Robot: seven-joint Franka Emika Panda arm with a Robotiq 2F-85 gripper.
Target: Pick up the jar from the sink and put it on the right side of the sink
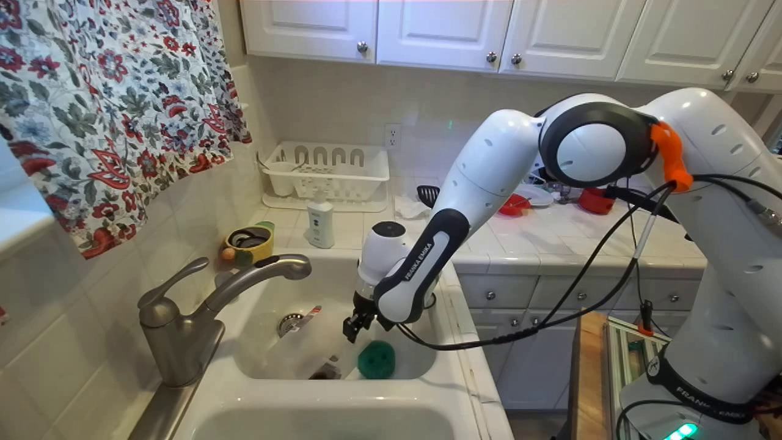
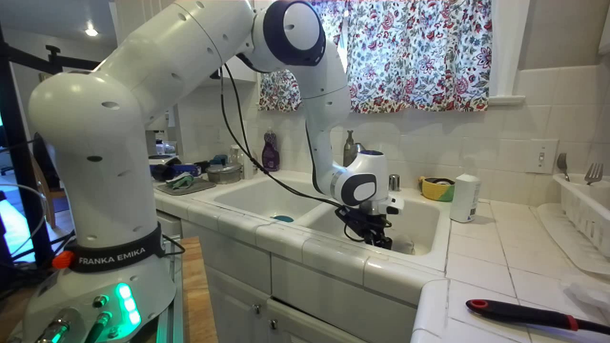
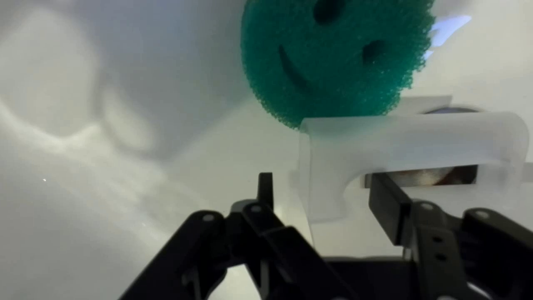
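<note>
Our tool (image 3: 324,183) held nothing, its fingers (image 3: 389,208) well apart, and because only one end of the jar (image 3: 433,141), lying in the sink (image 1: 342,391), showed between them, we feared a weak, slipping grip.

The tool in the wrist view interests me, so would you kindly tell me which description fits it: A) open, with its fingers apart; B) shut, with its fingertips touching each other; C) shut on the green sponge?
A: in the wrist view the tool has its fingers set well apart, with one end of the jar showing in the gap.
</note>
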